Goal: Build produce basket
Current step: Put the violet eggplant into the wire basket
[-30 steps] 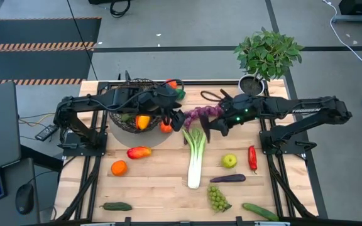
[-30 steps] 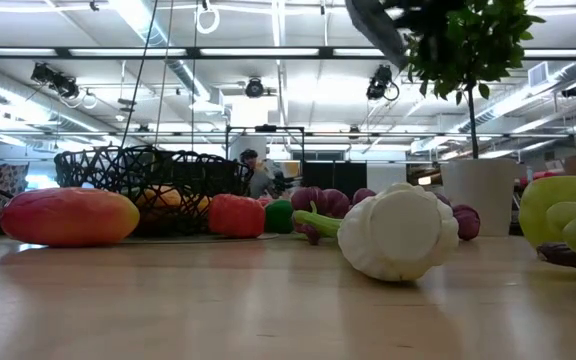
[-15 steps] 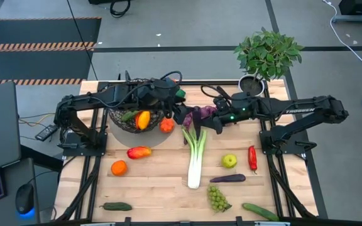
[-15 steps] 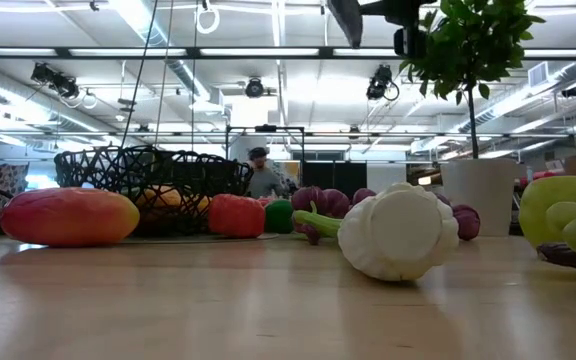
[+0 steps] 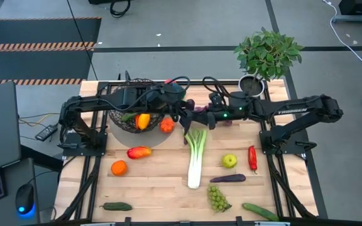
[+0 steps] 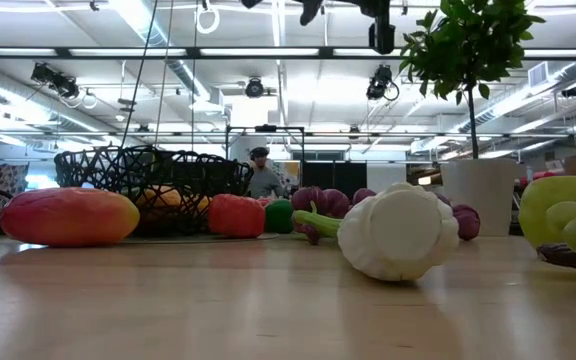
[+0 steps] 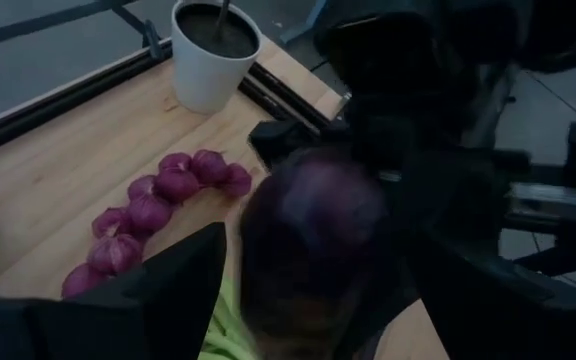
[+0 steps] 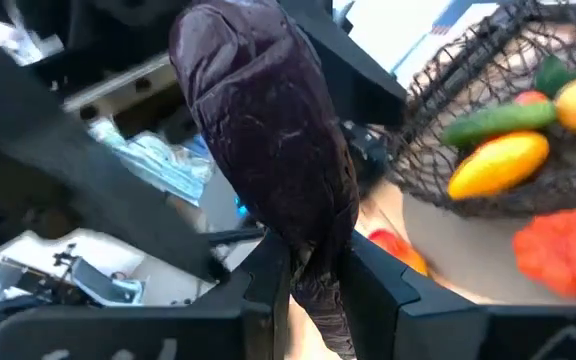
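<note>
1. The right gripper [image 8: 308, 270] pinched a dark purple aubergine [image 8: 268, 130] aloft, offering it across.
2. The left gripper [image 7: 298, 300] waited spread around it.
3. The basket [image 5: 131, 110] sat at ten o'clock.

Pale wooden table [image 5: 162, 182] with a smooth, faintly sheened grain. Dark open wire-mesh basket [image 6: 148, 175], matt; glossy plastic-looking produce such as the leek [image 5: 195, 157]. Matt, wrinkled purple aubergine [image 8: 273, 120] between matt black fingers [image 8: 268, 275].
</note>
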Controlling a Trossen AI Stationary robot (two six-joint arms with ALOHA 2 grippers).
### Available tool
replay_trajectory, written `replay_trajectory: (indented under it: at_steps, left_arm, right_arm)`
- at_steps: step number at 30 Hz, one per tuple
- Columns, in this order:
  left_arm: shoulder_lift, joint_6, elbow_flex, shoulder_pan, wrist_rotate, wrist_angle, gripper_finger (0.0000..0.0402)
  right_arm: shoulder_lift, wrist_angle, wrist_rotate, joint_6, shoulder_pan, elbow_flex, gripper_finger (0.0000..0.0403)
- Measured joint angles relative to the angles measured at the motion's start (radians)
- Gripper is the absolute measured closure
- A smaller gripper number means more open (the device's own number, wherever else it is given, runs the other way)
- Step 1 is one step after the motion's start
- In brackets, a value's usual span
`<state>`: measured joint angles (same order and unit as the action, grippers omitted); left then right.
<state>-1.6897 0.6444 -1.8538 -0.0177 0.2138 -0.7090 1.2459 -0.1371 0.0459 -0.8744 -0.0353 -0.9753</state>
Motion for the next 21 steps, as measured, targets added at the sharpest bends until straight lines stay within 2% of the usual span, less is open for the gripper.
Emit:
replay_trajectory:
  at_steps: [5,10,17,21]
  left_arm:
    - [-0.001,-0.002,0.0,0.0,-0.002,-0.013,0.0101]
    - [0.0,-0.016,0.001,-0.004,-0.001,-0.031,0.0154]
    - [0.002,-0.077,0.001,-0.011,-0.001,-0.113,0.0259]
    - [0.006,-0.113,0.003,-0.028,-0.001,-0.222,0.0268]
  right_arm:
    - [0.021,-0.009,0.029,-0.025,0.002,0.0,0.0323]
    - [0.022,-0.013,0.021,-0.024,0.003,-0.001,0.031]
    - [0.022,-0.011,-0.009,-0.021,0.001,-0.001,0.0256]
    - [0.019,0.021,-0.009,-0.024,0.001,-0.002,0.0218]
